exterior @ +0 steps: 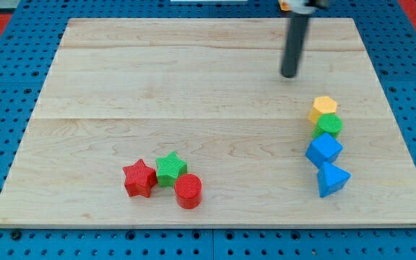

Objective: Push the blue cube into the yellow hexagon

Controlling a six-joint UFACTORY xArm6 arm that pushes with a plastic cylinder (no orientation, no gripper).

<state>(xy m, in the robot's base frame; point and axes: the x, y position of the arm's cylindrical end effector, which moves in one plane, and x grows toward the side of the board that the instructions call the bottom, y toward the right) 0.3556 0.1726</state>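
The blue cube sits at the view's right on the wooden board. The yellow hexagon lies above it, with a green block between the two, touching both. A blue triangular block sits just below the cube. My tip is above and to the left of the yellow hexagon, apart from all blocks.
A red star, a green star and a red cylinder cluster near the view's bottom, left of centre. A blue pegboard surface surrounds the board.
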